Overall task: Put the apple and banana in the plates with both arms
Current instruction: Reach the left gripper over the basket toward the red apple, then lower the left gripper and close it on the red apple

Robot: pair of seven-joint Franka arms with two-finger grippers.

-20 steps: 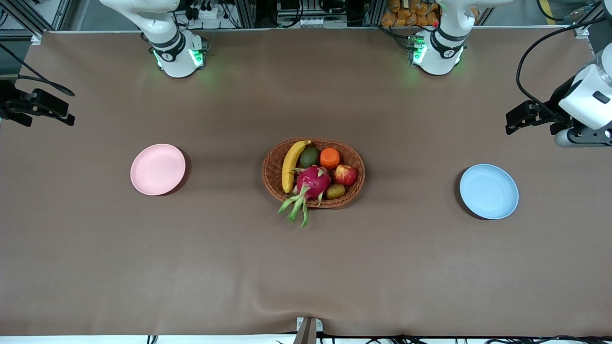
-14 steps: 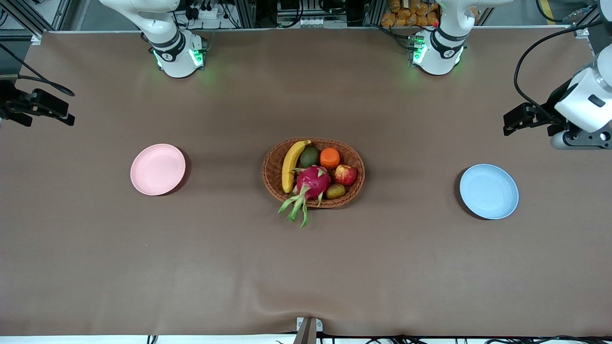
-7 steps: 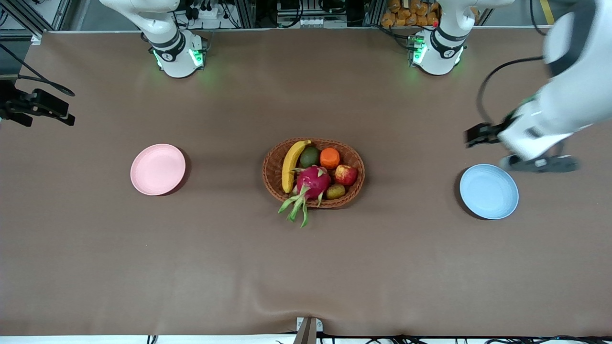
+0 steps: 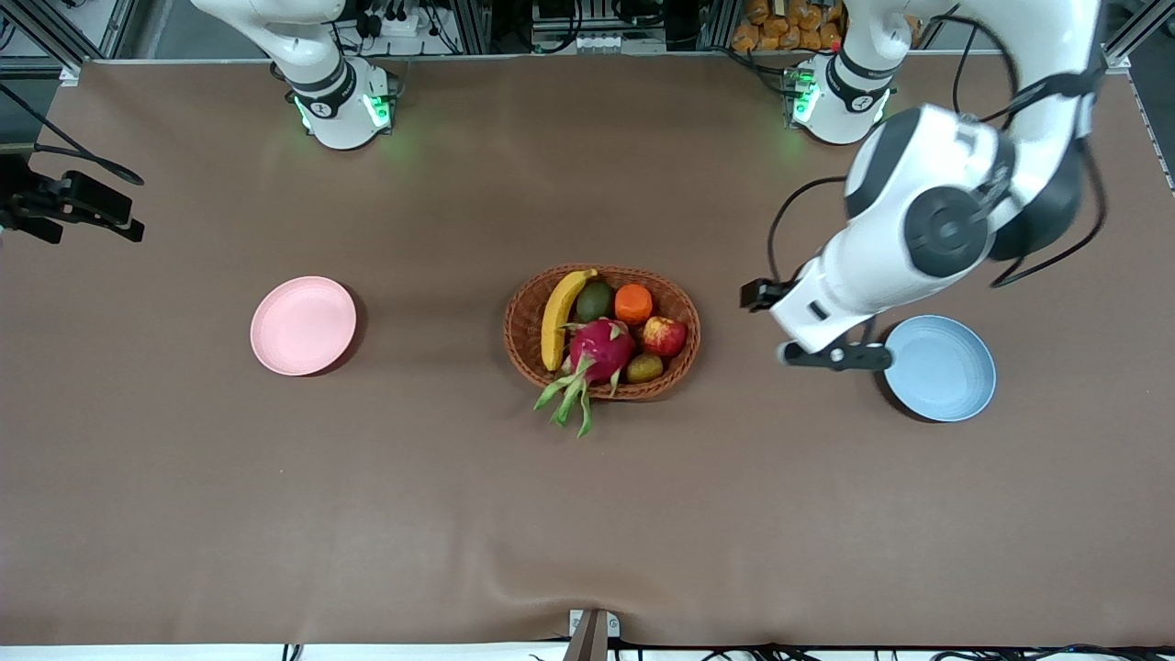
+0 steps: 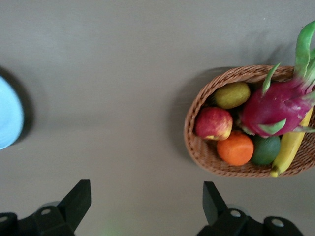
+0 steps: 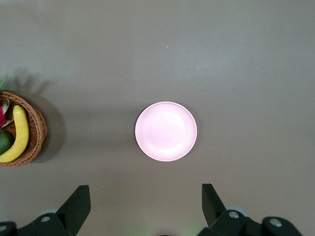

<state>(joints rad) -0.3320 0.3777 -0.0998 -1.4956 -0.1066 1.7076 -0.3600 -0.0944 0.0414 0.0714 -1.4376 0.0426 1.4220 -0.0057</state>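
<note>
Brown table (image 4: 367,514) | left tool (image 5: 145,206) over bare cloth, spread wide, empty | right tool (image 6: 142,209) likewise, high over pink plate (image 6: 166,131)

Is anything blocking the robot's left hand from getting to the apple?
Nothing visible. The left gripper, open, is over bare table between the basket and blue plate. The apple lies uncovered at the basket's near end, beside the dragon fruit.

This looks like a robotics lab: two white arms stand on green-lit bases (image 4: 344,108) bolted at the edge of a table (image 4: 587,514) draped in plain brown cloth, with aluminium framing (image 4: 477,23), power strips and loose black cables (image 4: 55,151) crowding the edges, probably test equipment
</note>
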